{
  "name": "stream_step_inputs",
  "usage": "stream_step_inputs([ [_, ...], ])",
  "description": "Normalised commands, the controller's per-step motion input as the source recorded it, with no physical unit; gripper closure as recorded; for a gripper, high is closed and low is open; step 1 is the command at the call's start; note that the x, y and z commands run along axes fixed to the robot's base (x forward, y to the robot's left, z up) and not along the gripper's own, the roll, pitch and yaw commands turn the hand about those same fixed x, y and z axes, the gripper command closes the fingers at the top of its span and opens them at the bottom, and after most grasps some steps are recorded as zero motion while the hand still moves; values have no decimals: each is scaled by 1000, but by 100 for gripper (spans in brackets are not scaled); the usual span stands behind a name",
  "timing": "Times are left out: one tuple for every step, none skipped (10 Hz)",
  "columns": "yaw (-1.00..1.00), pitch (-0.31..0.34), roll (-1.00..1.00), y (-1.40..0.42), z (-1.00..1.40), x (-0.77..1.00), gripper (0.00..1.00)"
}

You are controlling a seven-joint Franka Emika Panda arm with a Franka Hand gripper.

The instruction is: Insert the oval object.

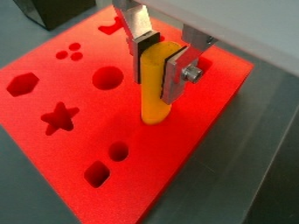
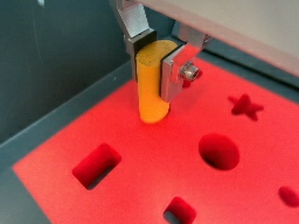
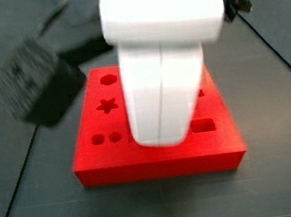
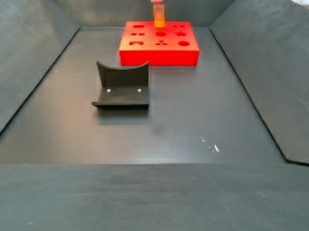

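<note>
My gripper (image 1: 160, 63) is shut on the oval object (image 1: 156, 87), a slim orange-yellow peg held upright; it also shows in a wrist view (image 2: 153, 83). The peg's lower end hangs just over the top of the red block (image 1: 70, 149) with shaped holes, near one edge of it (image 2: 140, 166). I cannot tell whether the tip touches the block. In a side view the peg (image 4: 158, 13) stands above the far part of the red block (image 4: 161, 43). In a side view the white gripper body (image 3: 166, 57) hides the peg and covers much of the block (image 3: 162, 159).
The block's top shows round, star, hexagon, square and rectangular holes (image 2: 219, 150). A dark grey curved holder (image 4: 122, 87) stands on the floor in front of the block, also in a side view (image 3: 37, 79). Dark walls ring the floor (image 4: 157, 135).
</note>
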Motion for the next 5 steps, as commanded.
stream_step_inputs([
  [0, 6, 204, -166, -660, 240, 100],
  [0, 0, 184, -49, -731, 129, 100],
  [-11, 0, 154, 0, -709, 146, 100],
  [-51, 0, 94, 14, -786, 200, 100],
  [-86, 0, 94, 151, -789, 209, 100],
])
